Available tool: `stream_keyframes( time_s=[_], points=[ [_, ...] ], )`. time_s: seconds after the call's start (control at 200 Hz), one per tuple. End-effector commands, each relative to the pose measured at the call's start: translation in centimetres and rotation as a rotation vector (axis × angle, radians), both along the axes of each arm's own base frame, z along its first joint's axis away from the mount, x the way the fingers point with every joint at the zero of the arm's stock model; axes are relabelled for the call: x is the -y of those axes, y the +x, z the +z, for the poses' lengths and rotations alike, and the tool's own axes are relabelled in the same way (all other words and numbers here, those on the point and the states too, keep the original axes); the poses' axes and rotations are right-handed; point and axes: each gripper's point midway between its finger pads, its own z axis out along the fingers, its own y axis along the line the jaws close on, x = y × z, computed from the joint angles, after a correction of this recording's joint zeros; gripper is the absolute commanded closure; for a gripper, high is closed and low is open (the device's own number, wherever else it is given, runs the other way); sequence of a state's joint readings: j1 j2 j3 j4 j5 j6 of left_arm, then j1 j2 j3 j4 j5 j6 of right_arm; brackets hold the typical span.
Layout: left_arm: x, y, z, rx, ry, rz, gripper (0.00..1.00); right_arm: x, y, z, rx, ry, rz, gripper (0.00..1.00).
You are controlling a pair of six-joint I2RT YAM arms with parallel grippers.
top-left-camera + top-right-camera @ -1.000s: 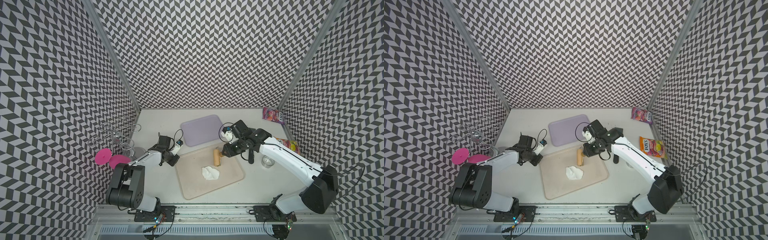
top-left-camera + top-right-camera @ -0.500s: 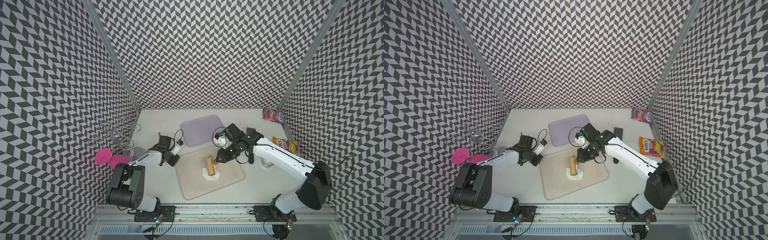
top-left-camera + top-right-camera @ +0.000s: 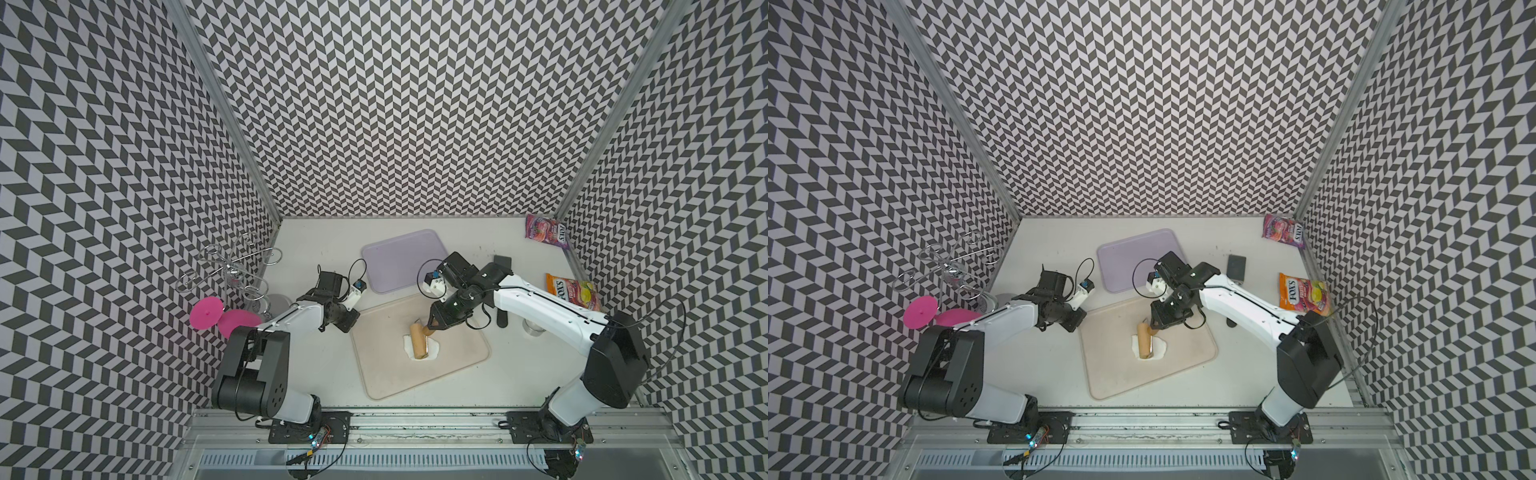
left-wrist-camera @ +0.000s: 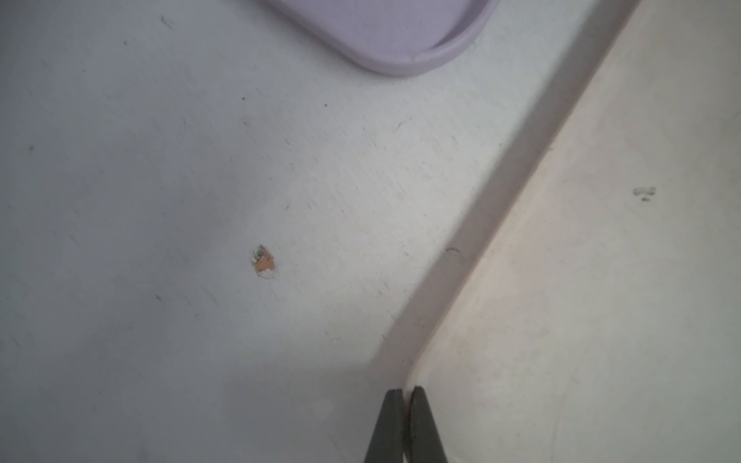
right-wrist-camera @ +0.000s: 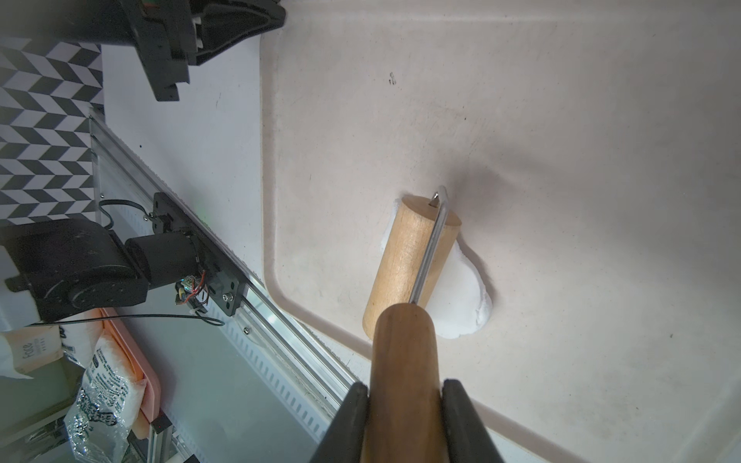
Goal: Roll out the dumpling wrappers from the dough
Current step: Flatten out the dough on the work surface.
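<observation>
Wooden roller (image 5: 409, 260), gripped by right fingers (image 5: 349, 425), rests on dough (image 5: 461, 296); left fingers (image 4: 391, 429) pressed together.

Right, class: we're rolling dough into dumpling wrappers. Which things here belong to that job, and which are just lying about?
Belong: dough, wooden roller, beige mat, right gripper.
Lying about: lilac tray, purple sweet bag, orange sweet bag, pink discs, wire rack.

Two arms (image 3: 291, 322), two candy bags (image 3: 545, 230), two pink discs (image 3: 206, 312), one roller (image 3: 419, 345), one dough piece (image 3: 434, 349).
</observation>
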State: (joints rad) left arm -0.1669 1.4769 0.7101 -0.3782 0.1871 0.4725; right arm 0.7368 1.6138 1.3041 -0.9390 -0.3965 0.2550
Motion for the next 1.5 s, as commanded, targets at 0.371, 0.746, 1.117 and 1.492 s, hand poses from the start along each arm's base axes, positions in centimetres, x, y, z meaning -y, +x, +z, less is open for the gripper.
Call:
stream_keyframes(
  time_s=[0.371,0.746,1.117,1.492],
  points=[
    [0.3,-0.9,-0.5,-0.041,0.007,-0.013,1.00,0.1,1.0,-5.1,0.024,-0.167,-0.039,1.00],
    [0.4,-1.0,-0.5,-0.042,0.006,-0.017,1.00,-0.5,0.9,-7.7,0.004,-0.205,-0.028,1.00],
    [0.5,-1.0,-0.5,-0.042,0.007,-0.017,1.00,-1.6,0.5,-10.1,-0.037,-0.198,-0.011,1.00],
    [0.5,-1.1,-0.5,-0.042,0.008,-0.017,1.00,-5.0,0.6,-8.4,-0.060,-0.040,0.042,1.00]
  ],
)
